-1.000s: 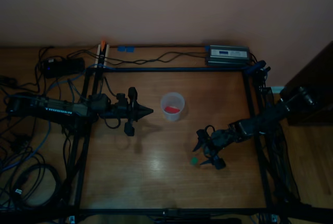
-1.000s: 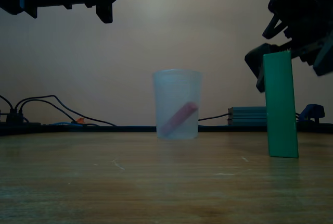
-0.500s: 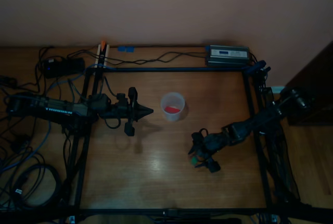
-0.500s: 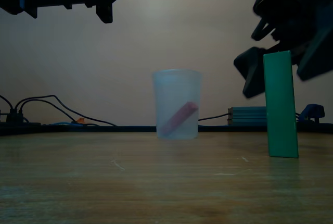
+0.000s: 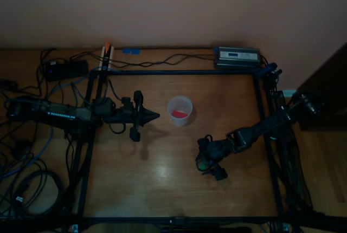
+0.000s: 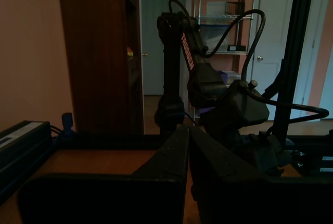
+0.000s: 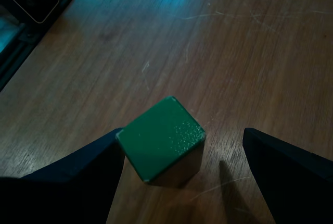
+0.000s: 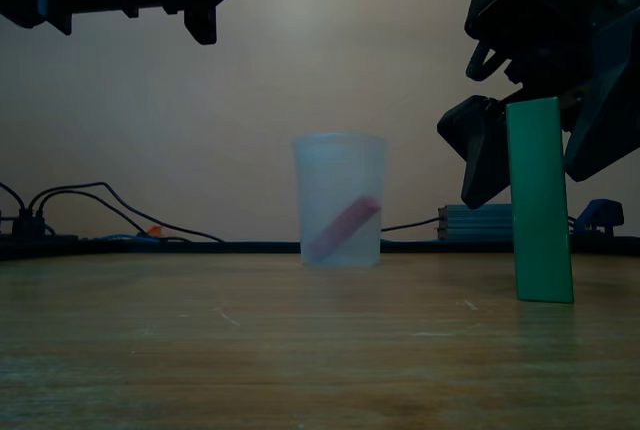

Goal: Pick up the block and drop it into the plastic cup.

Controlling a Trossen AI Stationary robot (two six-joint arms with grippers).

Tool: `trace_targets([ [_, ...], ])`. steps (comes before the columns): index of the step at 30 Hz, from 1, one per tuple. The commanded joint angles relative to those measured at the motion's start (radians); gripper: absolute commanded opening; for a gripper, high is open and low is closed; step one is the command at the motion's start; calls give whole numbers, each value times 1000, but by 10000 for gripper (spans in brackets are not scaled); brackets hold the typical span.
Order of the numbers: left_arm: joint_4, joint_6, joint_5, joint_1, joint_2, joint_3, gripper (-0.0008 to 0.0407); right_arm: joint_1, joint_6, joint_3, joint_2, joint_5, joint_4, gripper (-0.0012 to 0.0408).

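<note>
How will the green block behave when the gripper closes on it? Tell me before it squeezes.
The green block stands tall and narrow on a small square end, so an off-centre nudge would probably tip it. Its flat, straight faces suggest it is stiff and should not roll. The right gripper is open around it, one finger at its edge.

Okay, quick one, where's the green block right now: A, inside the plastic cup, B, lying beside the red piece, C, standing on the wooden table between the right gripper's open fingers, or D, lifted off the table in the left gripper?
C: the right wrist view shows the green block on the wooden table between the right gripper's spread fingers.
</note>
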Motion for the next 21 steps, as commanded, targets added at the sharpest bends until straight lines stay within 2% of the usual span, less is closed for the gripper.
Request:
trace_targets([
  [1, 1, 0, 0, 0, 0, 0, 0, 0, 7, 0, -2, 1, 1, 304],
  [5, 0, 0, 0, 0, 0, 0, 0, -1, 8, 0, -2, 2, -1, 275],
  [9, 1, 0, 0, 0, 0, 0, 0, -1, 8, 0, -2, 2, -2, 218],
  [13, 0, 0, 0, 0, 0, 0, 0, -1, 8, 0, -2, -1, -5, 135],
  [18, 0, 0, 0, 0, 0, 0, 0, -1, 8, 0, -2, -2, -5, 0],
  [21, 0, 0, 0, 0, 0, 0, 0, -1, 4, 0, -2, -2, -5, 12],
])
